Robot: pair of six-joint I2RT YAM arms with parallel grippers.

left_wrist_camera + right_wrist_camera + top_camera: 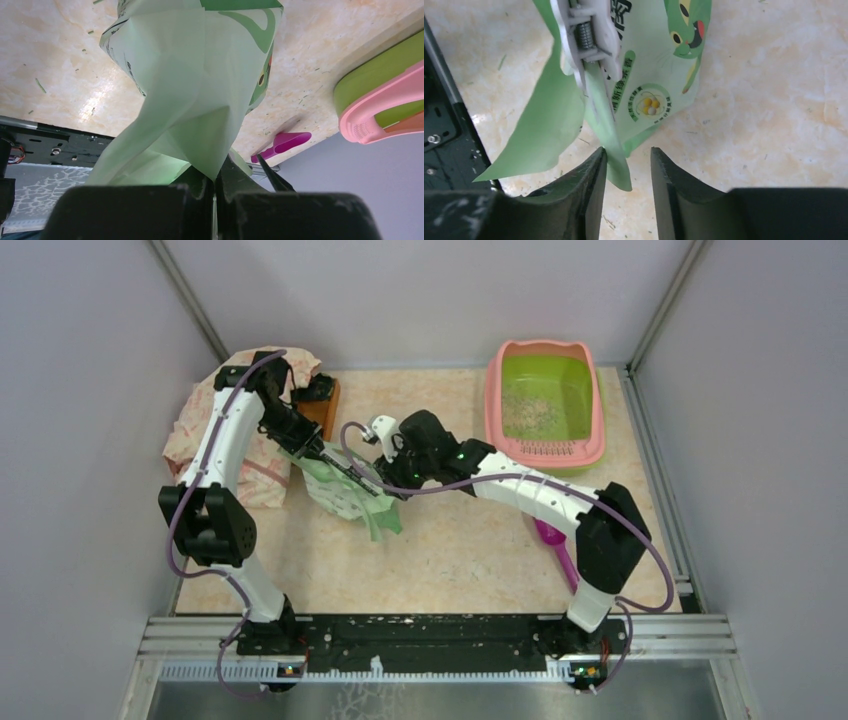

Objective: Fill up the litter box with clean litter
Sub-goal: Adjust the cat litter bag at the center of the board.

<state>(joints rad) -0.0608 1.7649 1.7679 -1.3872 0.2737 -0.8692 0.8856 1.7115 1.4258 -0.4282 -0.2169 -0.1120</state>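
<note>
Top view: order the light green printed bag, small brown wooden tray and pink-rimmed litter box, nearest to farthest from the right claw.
1. light green printed bag: right at the right claw, table centre.
2. small brown wooden tray: behind the claw, towards the back left.
3. pink-rimmed plastic litter box: back right corner.

Soft, even light from above makes the top view bright with only faint shadows beneath the arms, while in the left wrist view a white glare patch sits on the glossy beige marbled tabletop (92, 102) and the black fingers (150, 210) of the left gripper (216, 192) loom blurred at the bottom edge.
</note>
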